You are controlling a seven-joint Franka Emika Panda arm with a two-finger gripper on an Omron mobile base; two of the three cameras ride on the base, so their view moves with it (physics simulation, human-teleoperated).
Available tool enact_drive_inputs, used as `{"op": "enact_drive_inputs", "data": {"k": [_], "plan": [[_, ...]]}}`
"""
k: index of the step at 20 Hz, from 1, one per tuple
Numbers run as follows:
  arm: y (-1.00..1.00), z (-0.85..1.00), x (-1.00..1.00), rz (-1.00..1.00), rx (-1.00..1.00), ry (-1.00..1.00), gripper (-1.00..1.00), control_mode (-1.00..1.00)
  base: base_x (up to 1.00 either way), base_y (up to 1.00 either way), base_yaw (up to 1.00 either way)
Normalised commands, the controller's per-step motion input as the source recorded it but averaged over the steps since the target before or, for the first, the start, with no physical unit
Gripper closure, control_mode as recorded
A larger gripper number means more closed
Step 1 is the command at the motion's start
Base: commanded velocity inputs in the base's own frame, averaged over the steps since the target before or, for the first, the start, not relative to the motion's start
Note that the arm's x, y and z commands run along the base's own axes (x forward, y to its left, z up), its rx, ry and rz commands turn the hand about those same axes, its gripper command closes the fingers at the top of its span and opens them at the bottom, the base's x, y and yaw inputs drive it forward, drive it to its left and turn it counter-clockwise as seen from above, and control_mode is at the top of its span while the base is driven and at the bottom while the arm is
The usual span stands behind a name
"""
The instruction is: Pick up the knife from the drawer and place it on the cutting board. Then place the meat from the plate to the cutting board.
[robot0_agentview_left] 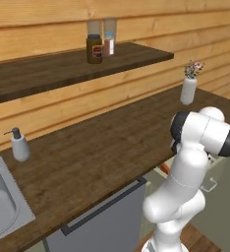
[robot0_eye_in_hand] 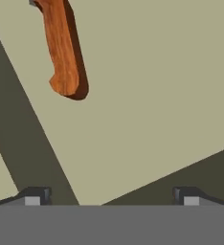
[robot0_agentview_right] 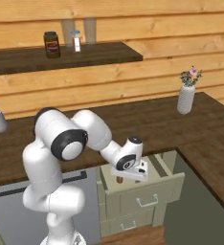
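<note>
The knife (robot0_eye_in_hand: 62, 48) shows its brown wooden handle in the hand view, lying on the pale drawer floor (robot0_eye_in_hand: 147, 95), above and left of the wide-open hand (robot0_eye_in_hand: 111, 196). In the right base view the hand (robot0_agentview_right: 119, 180) hangs over the pulled-out sage drawer (robot0_agentview_right: 147, 191) under the counter (robot0_agentview_right: 181, 129); in the left base view a soap dispenser (robot0_agentview_left: 19, 144) stands beside the sink (robot0_agentview_left: 4, 206).

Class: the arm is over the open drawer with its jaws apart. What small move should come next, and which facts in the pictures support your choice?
Probably shift the open gripper toward the knife handle before lowering. In the hand view the wooden handle lies on the drawer floor, off toward the top left, not between the fingertips, so closing now would likely catch nothing.
</note>
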Motion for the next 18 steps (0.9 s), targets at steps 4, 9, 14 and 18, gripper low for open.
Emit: {"op": "enact_drive_inputs", "data": {"k": [4, 9, 14, 18], "plan": [[-0.07, -0.38, 0.04, 0.00, 0.00, 0.04, -1.00, -1.00, 0.00, 0.00, 0.00], [-0.56, -0.59, -0.79, 0.00, 0.00, 0.00, -1.00, -1.00, 0.00, 0.00, 0.00], [-0.73, -0.66, -1.00, 0.00, 0.02, 0.00, -1.00, -1.00, 0.00, 0.00, 0.00], [-0.80, -0.37, -1.00, 0.00, 0.01, 0.05, -1.00, -1.00, 0.00, 0.00, 0.00]]}}
